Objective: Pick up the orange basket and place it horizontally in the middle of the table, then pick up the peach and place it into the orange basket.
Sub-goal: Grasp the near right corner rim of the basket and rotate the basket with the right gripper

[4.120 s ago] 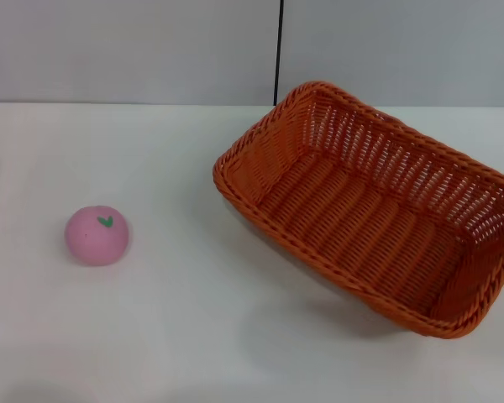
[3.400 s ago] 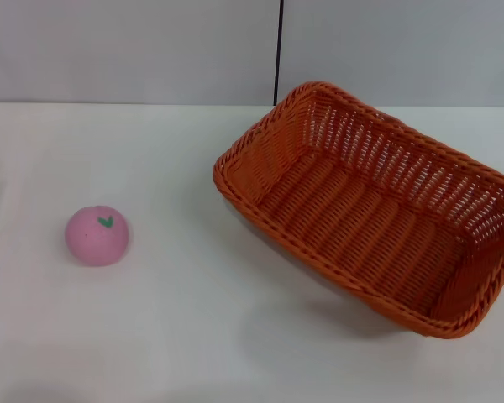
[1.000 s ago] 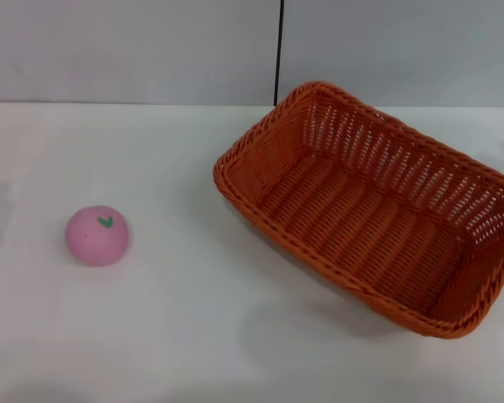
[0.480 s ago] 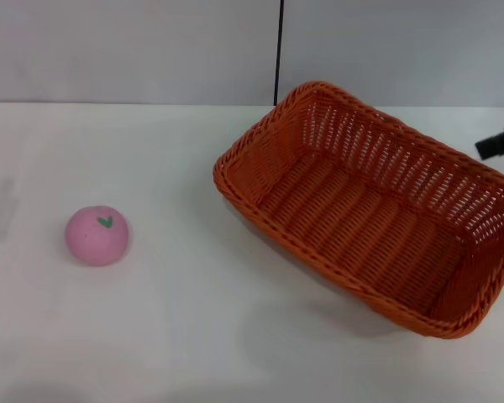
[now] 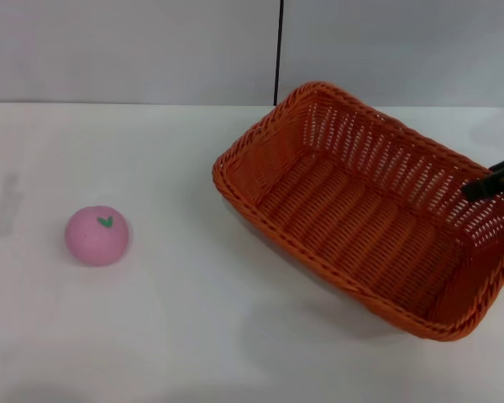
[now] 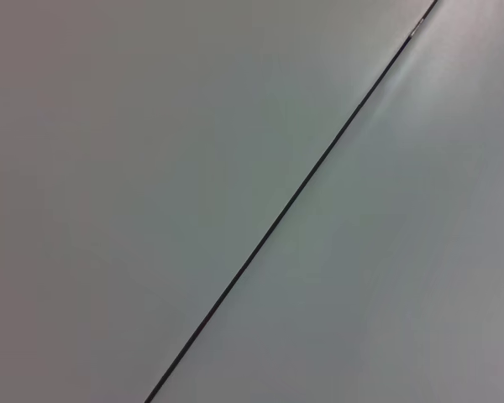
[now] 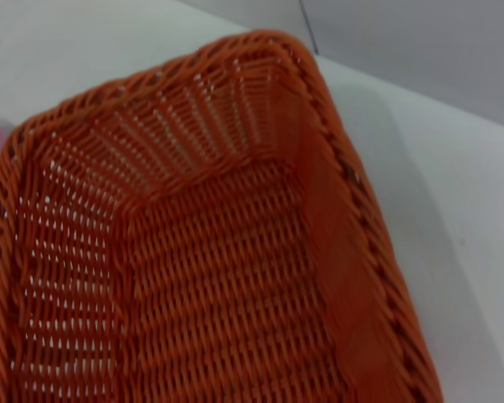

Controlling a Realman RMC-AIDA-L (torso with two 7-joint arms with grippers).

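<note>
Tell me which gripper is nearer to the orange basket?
The right. The right gripper is above the orange basket, at its far right rim. The left gripper is not in view in any picture.

Head view looks forward and down over the table (image 5: 193, 336); right wrist view hovers close above the orange basket (image 7: 235, 277), shared with head; left wrist view faces a wall seam (image 6: 294, 193)

A slim black end effector (image 5: 492, 178) tip shows, matte.

Pale grey back wall (image 5: 134, 50) with one thin dark vertical seam (image 5: 279, 50) (behind the tabletop)
</note>
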